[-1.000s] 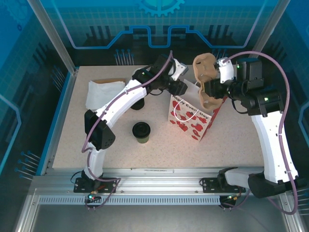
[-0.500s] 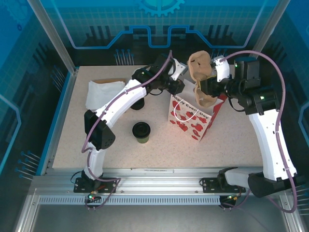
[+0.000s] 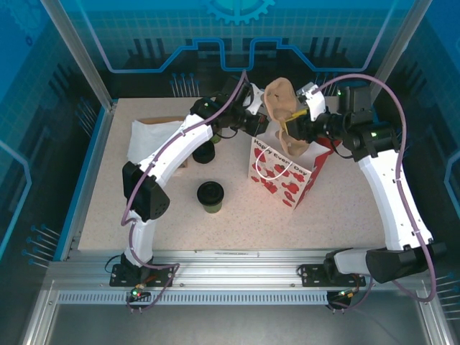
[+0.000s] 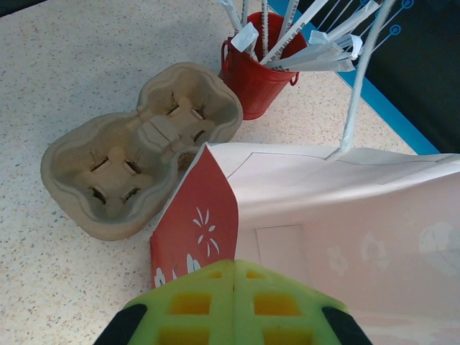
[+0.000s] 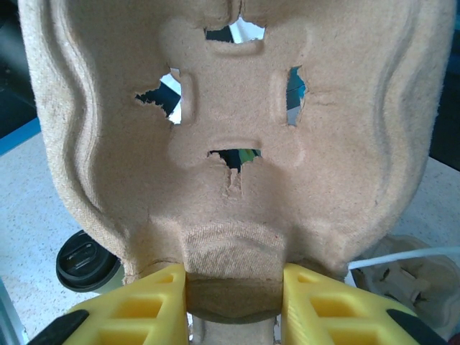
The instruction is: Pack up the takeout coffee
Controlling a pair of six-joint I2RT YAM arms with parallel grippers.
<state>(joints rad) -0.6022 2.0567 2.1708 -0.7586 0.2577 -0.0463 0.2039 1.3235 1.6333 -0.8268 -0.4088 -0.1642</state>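
Top view: gift bag (image 3: pixel 284 176), white glossy paper with red hearts and a red side panel, stands upright on the speckled table (image 3: pixel 345 215). The takeout coffee (image 3: pixel 210 195) is upright on the table left of the bag and a little nearer the arm bases, well apart from it. It's an olive paper cup with a round black lid on. Left gripper (image 3: pixel 260 123) is at the bag's far-left top corner. Right gripper (image 3: pixel 293 123) is above the bag's far rim, holding a tan moulded-pulp carrier (image 3: pixel 277 100) on edge over the opening. A flat white paper sack (image 3: pixel 154 136) lies far left of the bag.

Left wrist: yellow-green fingers (image 4: pixel 194 305) are pressed flat together, and the bag's corner fold, where the red panel meets the white wall, runs into the seam between them. That reads as a pinch on the bag rim. A white cord handle (image 4: pixel 357 93) rises from the rim. Beyond the bag a second carrier (image 4: pixel 144 144), rough fibre with two cross-cut cup wells, lies on the table. Just beside it is a red bucket (image 4: pixel 259 75) of white wrapped sticks.

Right wrist: both yellow fingers clamp the held carrier's middle bridge, with its fibrous underside facing the camera. The lidded cup sits on the table below-left.
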